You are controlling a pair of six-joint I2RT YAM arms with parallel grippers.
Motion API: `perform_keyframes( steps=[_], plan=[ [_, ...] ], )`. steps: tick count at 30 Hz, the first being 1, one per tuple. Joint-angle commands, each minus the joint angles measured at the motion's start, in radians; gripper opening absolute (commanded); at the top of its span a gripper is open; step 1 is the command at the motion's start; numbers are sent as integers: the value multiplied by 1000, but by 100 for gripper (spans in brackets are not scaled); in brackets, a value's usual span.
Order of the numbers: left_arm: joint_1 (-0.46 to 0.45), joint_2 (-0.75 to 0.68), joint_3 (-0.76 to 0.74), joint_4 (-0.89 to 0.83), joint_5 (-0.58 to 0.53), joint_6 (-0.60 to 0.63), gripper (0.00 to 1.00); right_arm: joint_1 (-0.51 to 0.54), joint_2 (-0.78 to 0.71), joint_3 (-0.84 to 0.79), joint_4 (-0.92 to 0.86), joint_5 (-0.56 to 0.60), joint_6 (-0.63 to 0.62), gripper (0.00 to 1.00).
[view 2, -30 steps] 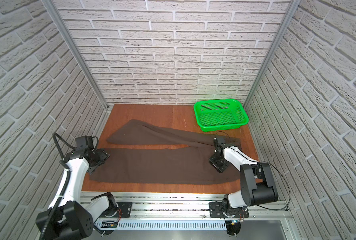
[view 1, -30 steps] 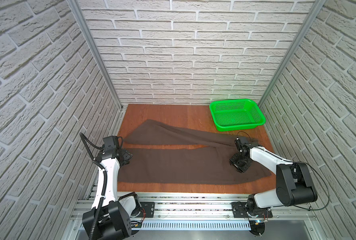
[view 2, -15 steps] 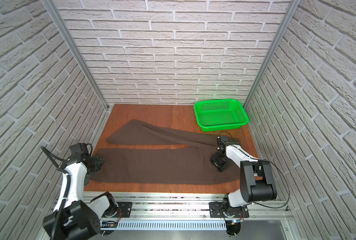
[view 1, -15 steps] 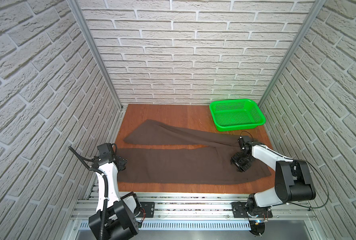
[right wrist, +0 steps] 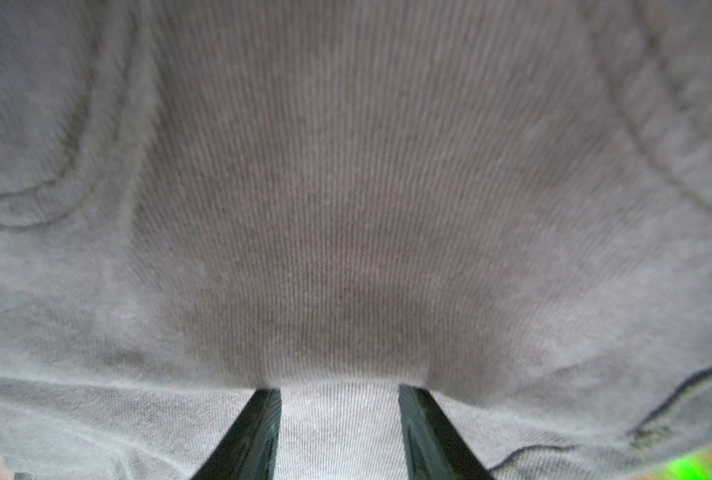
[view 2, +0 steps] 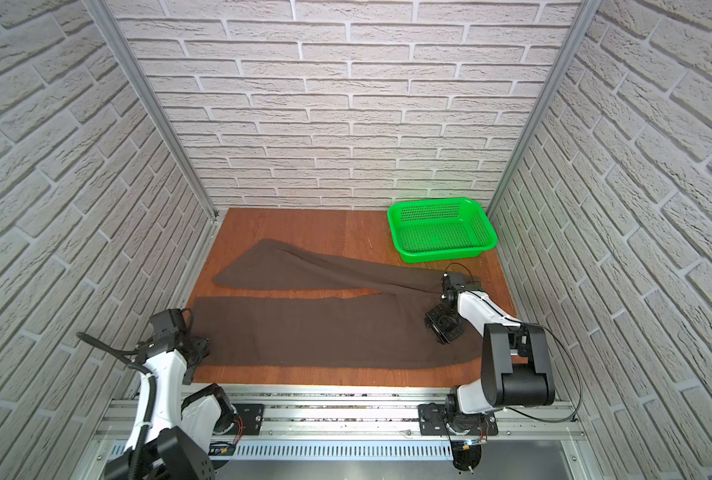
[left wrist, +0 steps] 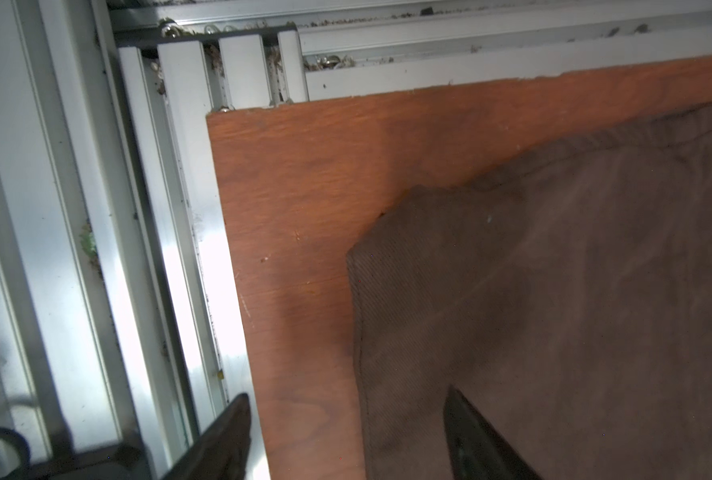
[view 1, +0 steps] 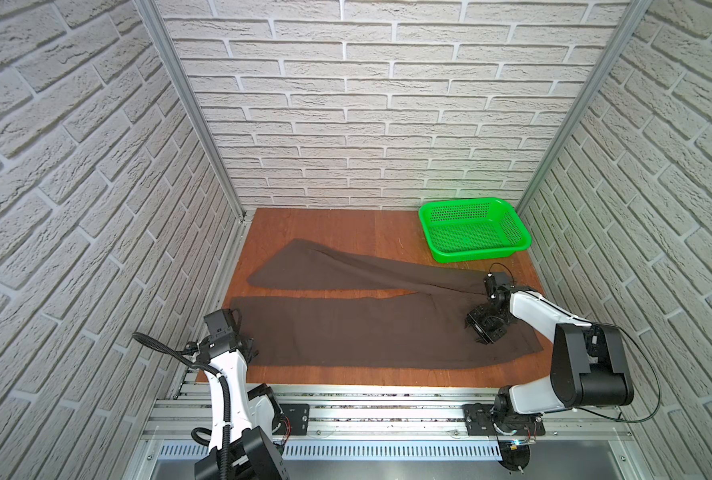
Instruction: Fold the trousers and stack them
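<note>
- The trousers lie flat on the surface, long way left to right, legs apart.
- The left hand is open over the near leg's end, holding nothing.
- The right hand is half open, tips on the waist; no grip shows.
- Brick walls stand round; a green basket sits back right.

My left arm crouches over the tabletop's front-left corner, left gripper with jaws spread wide. My right arm reaches in near the right edge, right gripper pointing straight down, jaws half parted.
</note>
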Motion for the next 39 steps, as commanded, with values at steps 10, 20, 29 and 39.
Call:
perform_keyframes(
  steps=[10, 20, 29, 39],
  plan=[
    [15, 49, -40, 190, -97, -25, 39, -9, -65, -13, -16, 24, -17, 48],
    [-5, 63, -34, 366, 42, 108, 0, -8, -88, -13, -26, 22, -18, 48],
    [-95, -98, -2, 150, -57, 59, 30, -7, -104, -9, -30, 16, -13, 48],
    [33, 19, -43, 178, -44, 19, 81, -7, -128, -13, -43, 13, -14, 47]
  ],
)
